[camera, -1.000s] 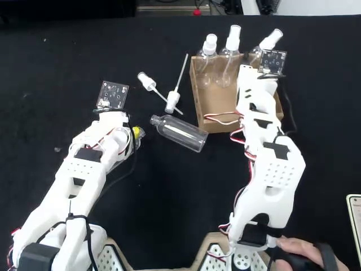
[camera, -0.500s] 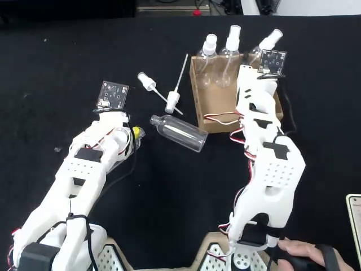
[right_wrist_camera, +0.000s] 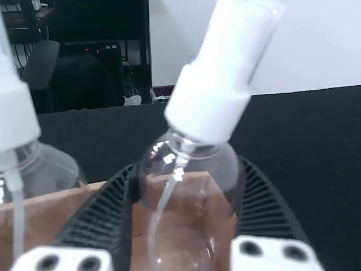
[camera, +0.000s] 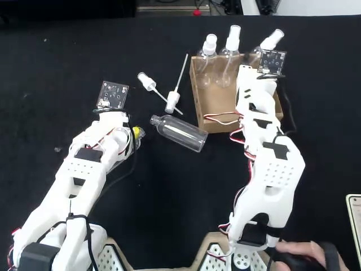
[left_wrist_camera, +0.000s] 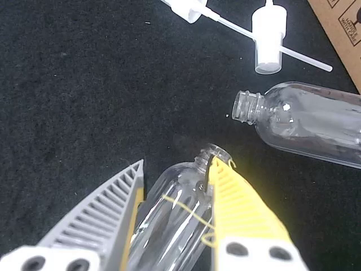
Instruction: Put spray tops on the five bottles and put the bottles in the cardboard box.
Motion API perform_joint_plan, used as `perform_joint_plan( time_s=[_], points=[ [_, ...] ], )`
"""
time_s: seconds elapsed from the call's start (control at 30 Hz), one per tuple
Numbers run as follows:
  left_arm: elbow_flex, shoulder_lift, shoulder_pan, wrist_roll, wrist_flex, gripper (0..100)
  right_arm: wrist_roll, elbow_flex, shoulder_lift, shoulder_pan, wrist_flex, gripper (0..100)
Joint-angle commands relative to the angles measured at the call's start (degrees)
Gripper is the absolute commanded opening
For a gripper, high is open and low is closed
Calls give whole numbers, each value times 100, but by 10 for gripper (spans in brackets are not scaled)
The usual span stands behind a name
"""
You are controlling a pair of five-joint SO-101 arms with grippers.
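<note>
Right gripper (right_wrist_camera: 189,178) is opening around a capped bottle (right_wrist_camera: 186,161) at the cardboard box's (camera: 217,104) far right corner. Left gripper (left_wrist_camera: 177,169), well left of the box, clamps an uncapped bottle (left_wrist_camera: 172,212). A loose bottle (camera: 179,132) lies just beside the box.

The table (camera: 67,51) is covered with black matt cloth, faintly fuzzy. Each bottle (left_wrist_camera: 316,127) is clear, glossy plastic that catches bright highlights. The spray tops (left_wrist_camera: 268,39) are smooth white plastic. The cardboard box (camera: 211,113) is brown, matt cardboard. The left gripper (left_wrist_camera: 177,164) is ribbed grey and yellow plastic, and the right gripper (right_wrist_camera: 186,169) ribbed black plastic.
</note>
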Motion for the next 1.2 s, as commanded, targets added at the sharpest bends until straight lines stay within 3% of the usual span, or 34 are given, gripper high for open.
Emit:
perform_joint_plan(
  time_s=[0.0, 1.17],
  points=[
    [-31, -88, -57, 0, -132, 181, -9, -163, -92, -53, 316, 275],
    [-22, -79, -57, 0, -132, 181, -44, 1007, -1745, 158, 492, 259]
  ],
)
